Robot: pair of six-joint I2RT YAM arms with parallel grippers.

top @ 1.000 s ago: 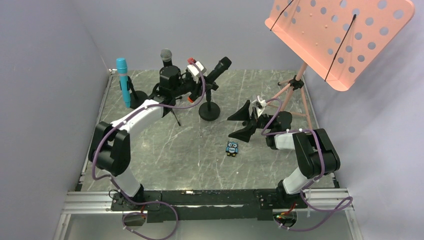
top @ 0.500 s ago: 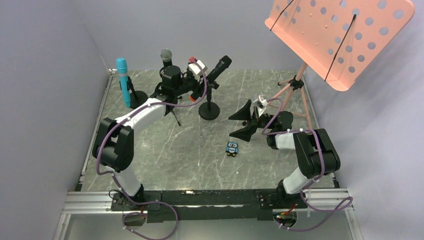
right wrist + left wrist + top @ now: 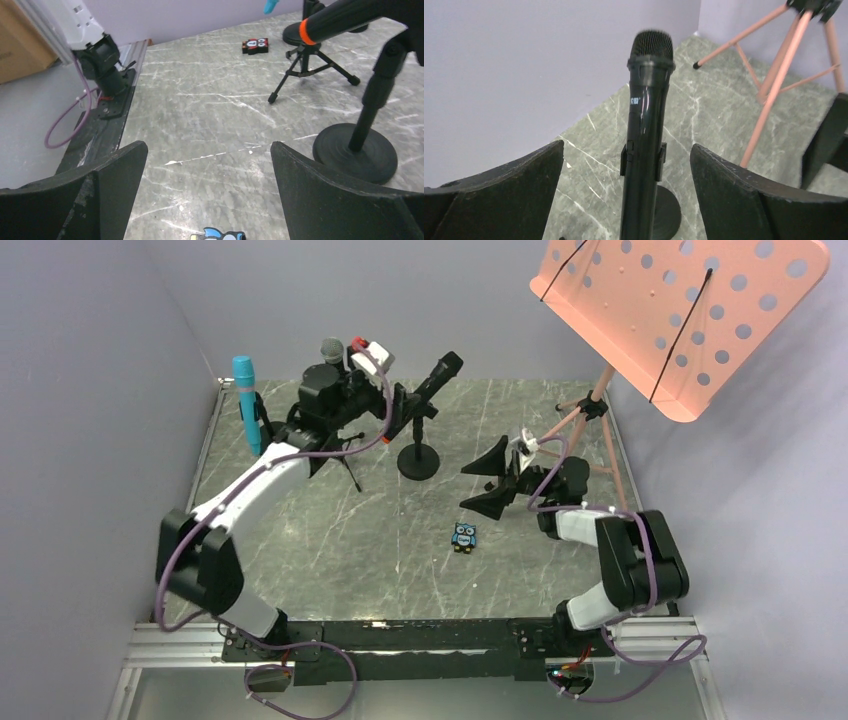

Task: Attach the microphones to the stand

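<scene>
The black microphone [image 3: 646, 120] sits clipped in its stand, tilted, over the round base [image 3: 671, 212]. My left gripper [image 3: 626, 146] is open, with a finger well clear on each side of the mic and touching nothing. From above, that mic [image 3: 438, 376] leans up to the right beside the left gripper [image 3: 400, 412]. The silver-mesh microphone [image 3: 331, 348] stands behind the left wrist, partly hidden. The light blue microphone [image 3: 245, 400] is upright at the back left. My right gripper [image 3: 490, 480] hangs open and empty over the table.
A small blue owl figure [image 3: 464, 536] lies mid-table, just below the right gripper [image 3: 209, 146]. A pink music stand [image 3: 680, 310] on tripod legs [image 3: 590, 420] fills the back right. The right wrist view shows a black tripod [image 3: 305, 65] and the round base [image 3: 356, 152].
My left gripper has opened and let go of the black microphone, which stays in its clip. The left arm has risen a little. The right arm has barely shifted.
</scene>
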